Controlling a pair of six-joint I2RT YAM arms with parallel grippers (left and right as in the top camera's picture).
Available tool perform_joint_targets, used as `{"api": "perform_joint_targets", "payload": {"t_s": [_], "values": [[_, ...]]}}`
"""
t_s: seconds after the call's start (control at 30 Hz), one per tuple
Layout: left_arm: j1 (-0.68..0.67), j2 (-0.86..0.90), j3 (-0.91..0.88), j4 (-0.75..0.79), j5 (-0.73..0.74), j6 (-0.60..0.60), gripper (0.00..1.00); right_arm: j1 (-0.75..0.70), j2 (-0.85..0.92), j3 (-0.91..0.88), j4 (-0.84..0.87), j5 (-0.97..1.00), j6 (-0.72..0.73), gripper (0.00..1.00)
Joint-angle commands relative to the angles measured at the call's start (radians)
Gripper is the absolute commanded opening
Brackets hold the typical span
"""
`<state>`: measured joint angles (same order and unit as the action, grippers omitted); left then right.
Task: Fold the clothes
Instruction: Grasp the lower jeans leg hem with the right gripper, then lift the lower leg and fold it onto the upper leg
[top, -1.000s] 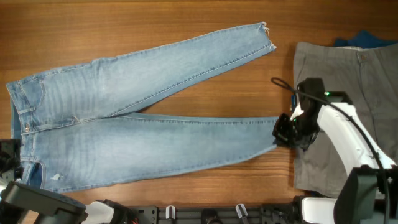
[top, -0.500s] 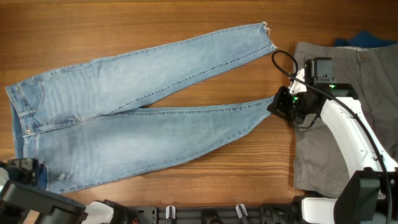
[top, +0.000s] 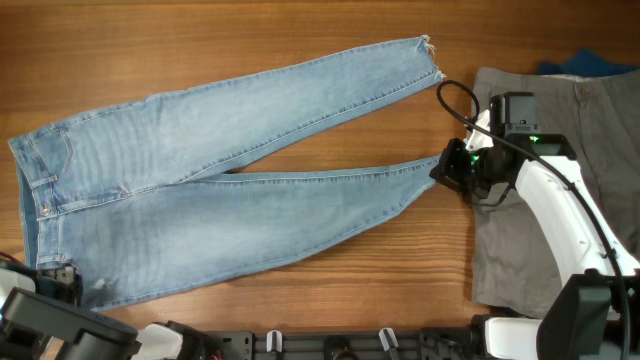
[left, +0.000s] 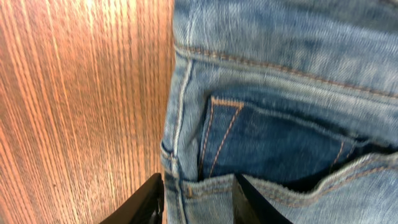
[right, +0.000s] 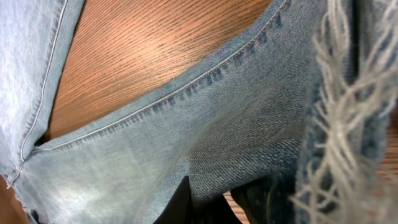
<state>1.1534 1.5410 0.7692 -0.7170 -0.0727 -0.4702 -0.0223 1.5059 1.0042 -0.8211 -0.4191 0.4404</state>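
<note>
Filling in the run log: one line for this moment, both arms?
step: fold jeans | right gripper: shut on lower leg hem | left gripper: closing on jeans waist end | legs: splayed, unfolded

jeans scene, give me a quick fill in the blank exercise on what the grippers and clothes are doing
1. The right gripper is shut on the frayed ____ of the lower leg of the light blue jeans.
2. The left gripper is closing on the jeans at their ____ end.
3. Under the right arm lie grey khaki trousers, and a ____ blue garment peeks out behind them.
4. The jeans lie on a ____ table.

Missing words: hem; waist; dark; wooden
</note>
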Motion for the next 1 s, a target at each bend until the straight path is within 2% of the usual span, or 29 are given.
{"api": "perform_joint_targets", "payload": {"t_s": [0.0, 0.03, 0.07, 0.1, 0.17, 0.2, 0.3, 0.47, 0.53, 0.63, 0.77, 0.83, 0.97], "values": [[0.006, 0.063, -0.021, 0.021, -0.042, -0.037, 0.4, 0.002, -0.008, 0.015, 0.009, -0.003, 0.007, 0.04], [0.006, 0.09, -0.02, 0.031, -0.042, -0.037, 0.45, 0.002, -0.008, 0.015, 0.013, -0.001, 0.008, 0.04], [0.013, 0.116, -0.018, 0.042, -0.042, -0.037, 0.45, 0.002, -0.008, 0.015, 0.014, 0.001, 0.007, 0.04], [0.017, 0.129, -0.018, 0.052, -0.042, -0.037, 0.41, 0.002, -0.008, 0.015, 0.014, 0.002, 0.007, 0.04], [0.018, 0.13, -0.018, 0.071, -0.037, -0.035, 0.19, 0.002, -0.008, 0.02, 0.013, 0.008, 0.003, 0.04], [0.018, 0.129, -0.013, 0.07, -0.013, -0.035, 0.04, 0.002, -0.01, 0.031, 0.006, 0.008, 0.003, 0.04], [0.018, 0.114, 0.045, -0.008, 0.008, -0.032, 0.04, 0.002, -0.019, 0.113, -0.086, 0.008, -0.009, 0.04], [0.017, -0.002, 0.365, -0.341, -0.076, -0.032, 0.04, 0.006, -0.02, 0.482, -0.434, 0.003, -0.051, 0.04], [0.017, -0.065, 0.428, -0.375, -0.087, -0.032, 0.04, 0.006, -0.019, 0.555, -0.398, 0.003, -0.037, 0.04], [0.013, -0.166, 0.48, -0.394, -0.112, -0.032, 0.04, 0.013, -0.013, 0.556, -0.288, -0.018, 0.09, 0.04], [0.001, -0.27, 0.505, -0.412, -0.164, -0.032, 0.04, 0.019, -0.012, 0.562, -0.288, -0.02, 0.098, 0.04], [-0.021, -0.27, 0.505, -0.405, -0.163, -0.033, 0.04, 0.019, -0.005, 0.562, -0.259, -0.007, 0.1, 0.04], [-0.161, -0.22, 0.505, -0.297, -0.161, -0.032, 0.04, 0.061, 0.122, 0.559, -0.065, 0.004, 0.16, 0.04]]}}
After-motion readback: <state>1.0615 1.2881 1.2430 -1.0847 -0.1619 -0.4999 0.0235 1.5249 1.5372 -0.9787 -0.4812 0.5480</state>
